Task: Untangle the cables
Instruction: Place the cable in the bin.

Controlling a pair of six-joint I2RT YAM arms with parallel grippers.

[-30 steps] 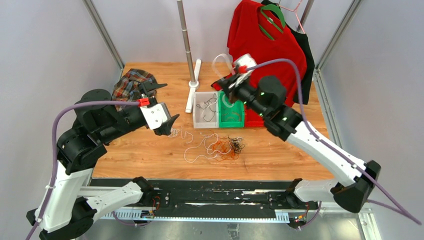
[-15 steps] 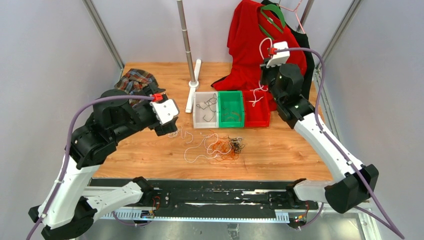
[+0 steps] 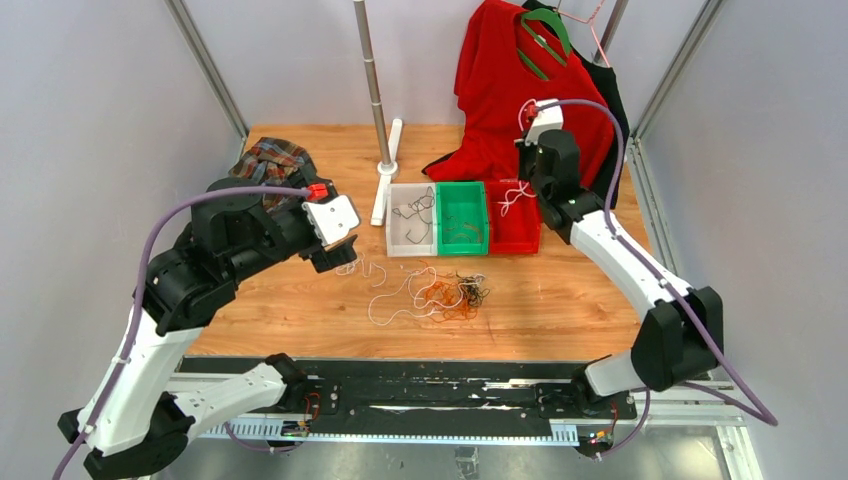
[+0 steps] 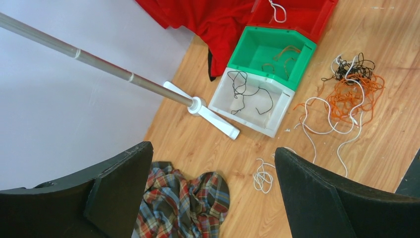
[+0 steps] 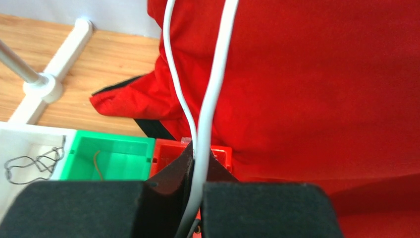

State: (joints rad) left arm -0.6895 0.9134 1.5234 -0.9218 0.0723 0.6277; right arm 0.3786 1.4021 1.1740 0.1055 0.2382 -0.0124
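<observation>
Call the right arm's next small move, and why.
Probably open the right gripper and let go. Its jaws pinch the white cable above the red bin, where the cable's lower end lies. The green bin holds orange-brown strands and the white bin black ones, so red looks like white's bin.

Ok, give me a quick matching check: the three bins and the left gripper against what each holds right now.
1 white bin
2 green bin
3 red bin
4 left gripper

A white cable hanging into it
B open, holding nothing
C black cable
D brown cable

Pairs: 1-C, 2-D, 3-A, 4-B.
</observation>
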